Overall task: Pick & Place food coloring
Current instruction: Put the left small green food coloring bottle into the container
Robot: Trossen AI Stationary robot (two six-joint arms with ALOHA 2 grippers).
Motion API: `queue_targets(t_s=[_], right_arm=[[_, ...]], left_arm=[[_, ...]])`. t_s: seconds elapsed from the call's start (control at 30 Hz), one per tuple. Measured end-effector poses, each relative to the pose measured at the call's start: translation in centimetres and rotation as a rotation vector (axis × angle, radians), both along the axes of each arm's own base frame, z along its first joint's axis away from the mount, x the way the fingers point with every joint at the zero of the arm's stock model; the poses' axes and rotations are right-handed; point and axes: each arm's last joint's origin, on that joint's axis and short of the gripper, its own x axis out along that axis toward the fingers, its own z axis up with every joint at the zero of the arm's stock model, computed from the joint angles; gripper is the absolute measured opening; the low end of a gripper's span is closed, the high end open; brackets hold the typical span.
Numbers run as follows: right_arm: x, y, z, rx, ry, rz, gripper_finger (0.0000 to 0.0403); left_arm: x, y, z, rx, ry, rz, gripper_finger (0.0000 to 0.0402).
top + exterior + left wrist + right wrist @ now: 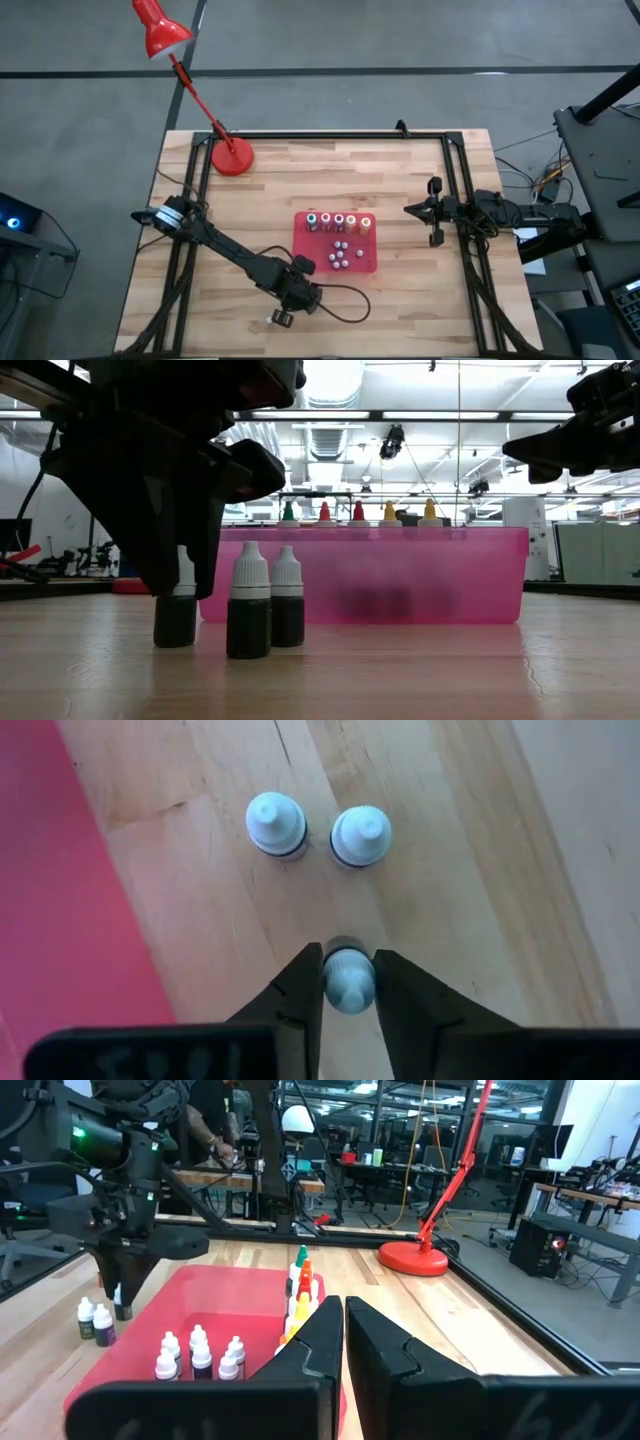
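Note:
A row of small food coloring bottles with green, red, pink, orange and yellow tops stands at the far wall of a red tray. Several white-capped bottles stand inside it. Three dark bottles with white caps stand on the wood in front of the tray. My left gripper points down and is shut on one of them. The other two stand a little apart from it. My right gripper is shut and hovers right of the tray. My left gripper pinches the white cap of the dark bottle between its two fingers, coming from above and pointing down. The bottle stands upright with its base on the table.
A red desk lamp stands at the far left of the table. A black cable loops on the wood near the left wrist. The table's black frame rails run along its edges. Bare wood lies right of the tray.

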Motion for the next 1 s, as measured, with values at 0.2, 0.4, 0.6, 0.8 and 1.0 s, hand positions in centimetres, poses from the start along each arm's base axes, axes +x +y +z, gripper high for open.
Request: queue_targets(t_s=[0.2, 0.4, 0.6, 0.8, 1.0], right_arm=[[0.0, 0.0, 0.0, 0.0, 0.0, 0.0, 0.0009], [0.0, 0.0, 0.0, 0.0, 0.0, 0.0, 0.0008], [0.0, 0.0, 0.0, 0.0, 0.0, 0.0, 0.0008], [0.0, 0.0, 0.0, 0.0, 0.0, 0.0, 0.0009], [0.0, 0.0, 0.0, 0.0, 0.0, 0.0, 0.0009]], left_arm=[[0.5, -0.3, 1.7, -0.006, -0.006, -0.001, 0.0039], [0.9, -0.2, 5.1, 0.016, 0.019, -0.016, 0.004], [1.6, 1.1, 8.3, 0.032, 0.018, -0.009, 0.004], [2.9, 4.1, 9.0, 0.048, 0.012, 0.023, 0.004], [4.0, 7.4, 8.8, 0.083, 0.007, 0.016, 0.004]])
